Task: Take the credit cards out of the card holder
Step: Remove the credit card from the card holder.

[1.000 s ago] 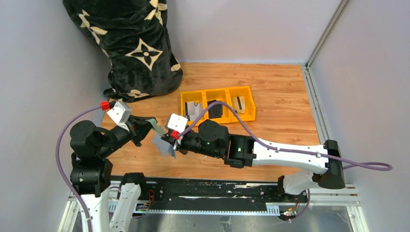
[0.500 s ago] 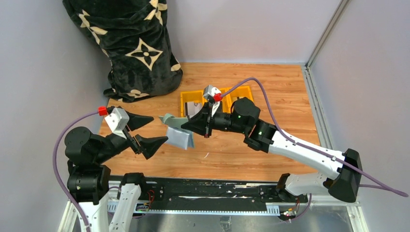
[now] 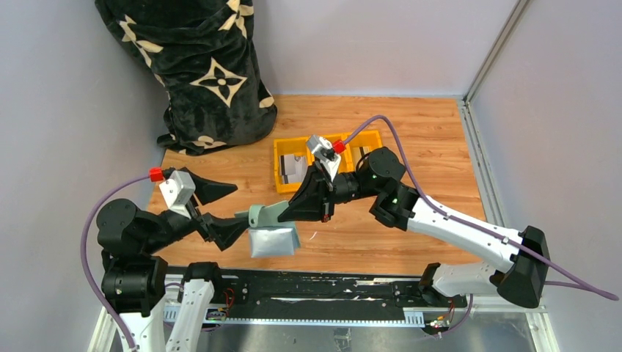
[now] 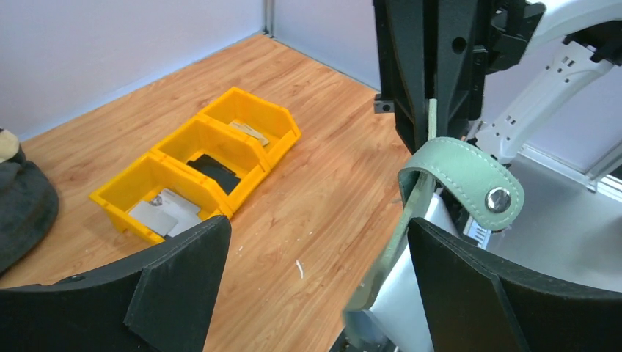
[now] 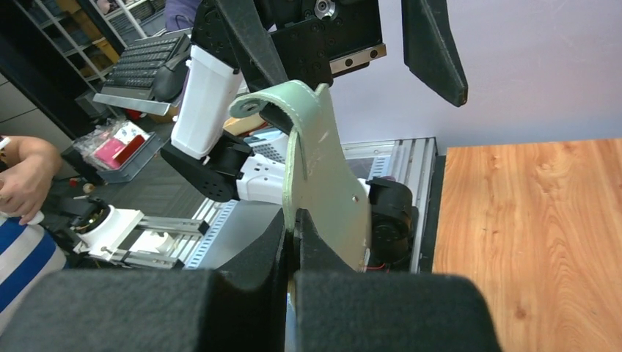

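My right gripper is shut on one cover of the sage-green card holder, which hangs above the table's front left. Its pale sleeves dangle open below. In the right wrist view the fingers pinch the cover's edge, and the gripper shows no gap. My left gripper stands wide open just left of the holder; the snap tab curls over its right finger, with bare table between the fingers. Pale credit cards lie in the yellow tray. Whether cards sit in the sleeves is not visible.
The yellow three-compartment tray stands mid-table, with a black item in its middle bin and a striped card in the right one. A black patterned fabric bag fills the back left corner. Walls close the left, back and right.
The left gripper has let go of the holder and opened wide. The right arm swung the holder up toward the tray, then brought it down and forward beside the left fingers.
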Controlling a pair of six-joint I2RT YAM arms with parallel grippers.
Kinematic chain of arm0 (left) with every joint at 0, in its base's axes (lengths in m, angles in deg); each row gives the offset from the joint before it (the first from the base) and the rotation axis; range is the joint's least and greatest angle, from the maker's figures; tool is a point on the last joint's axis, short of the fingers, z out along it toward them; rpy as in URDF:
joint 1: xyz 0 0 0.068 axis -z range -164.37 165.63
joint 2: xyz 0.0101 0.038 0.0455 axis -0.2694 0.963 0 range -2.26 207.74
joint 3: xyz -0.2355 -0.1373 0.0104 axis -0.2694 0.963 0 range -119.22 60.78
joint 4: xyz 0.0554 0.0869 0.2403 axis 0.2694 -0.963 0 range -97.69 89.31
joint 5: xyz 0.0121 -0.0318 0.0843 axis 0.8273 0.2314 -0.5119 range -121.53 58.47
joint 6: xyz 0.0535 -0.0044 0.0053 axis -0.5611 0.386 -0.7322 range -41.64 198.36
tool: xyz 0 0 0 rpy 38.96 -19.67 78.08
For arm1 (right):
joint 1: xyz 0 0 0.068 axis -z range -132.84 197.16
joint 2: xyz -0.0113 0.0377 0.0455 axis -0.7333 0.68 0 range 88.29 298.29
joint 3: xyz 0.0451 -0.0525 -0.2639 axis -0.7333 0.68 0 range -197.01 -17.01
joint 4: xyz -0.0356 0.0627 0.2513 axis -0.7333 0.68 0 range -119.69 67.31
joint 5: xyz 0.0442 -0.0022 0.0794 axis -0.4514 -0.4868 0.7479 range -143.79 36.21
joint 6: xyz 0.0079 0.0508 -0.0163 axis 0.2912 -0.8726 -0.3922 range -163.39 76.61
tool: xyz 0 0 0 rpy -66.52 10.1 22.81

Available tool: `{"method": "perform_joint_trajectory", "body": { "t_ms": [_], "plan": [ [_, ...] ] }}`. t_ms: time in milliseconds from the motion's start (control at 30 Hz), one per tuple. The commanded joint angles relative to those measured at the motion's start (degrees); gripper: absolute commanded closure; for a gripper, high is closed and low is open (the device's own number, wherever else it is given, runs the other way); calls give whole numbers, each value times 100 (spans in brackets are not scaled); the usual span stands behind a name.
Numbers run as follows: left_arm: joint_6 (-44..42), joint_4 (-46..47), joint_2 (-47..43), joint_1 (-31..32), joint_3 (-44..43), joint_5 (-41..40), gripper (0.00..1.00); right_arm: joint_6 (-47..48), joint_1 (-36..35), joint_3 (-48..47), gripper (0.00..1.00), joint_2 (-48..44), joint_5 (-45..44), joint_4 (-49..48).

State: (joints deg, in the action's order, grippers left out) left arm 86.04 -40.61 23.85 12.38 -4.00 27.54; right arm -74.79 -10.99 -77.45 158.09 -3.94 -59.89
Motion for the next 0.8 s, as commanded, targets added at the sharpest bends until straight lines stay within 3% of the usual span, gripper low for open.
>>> {"method": "perform_joint_trajectory", "body": {
  "t_ms": [0,167,200,367,467,600,767],
  "plan": [
    [92,-11,-96,13,-26,349,2,-323,93,-182,100,-41,337,-422],
    [509,-41,57,13,99,731,22,-996,93,-313,100,286,373,-1224],
    [575,-49,82,11,133,753,40,-1481,91,-461,100,597,402,-1685],
    [605,-45,83,15,60,685,76,-1958,93,-547,100,929,385,-2185],
    [723,-34,137,12,-16,597,97,-1957,93,-483,85,960,317,-2099],
    [1608,630,158,9,88,512,100,-1771,118,-187,66,803,286,-1901],
    [3762,2602,96,9,535,307,100,-1195,155,712,50,209,308,-1924]
  ]
}}
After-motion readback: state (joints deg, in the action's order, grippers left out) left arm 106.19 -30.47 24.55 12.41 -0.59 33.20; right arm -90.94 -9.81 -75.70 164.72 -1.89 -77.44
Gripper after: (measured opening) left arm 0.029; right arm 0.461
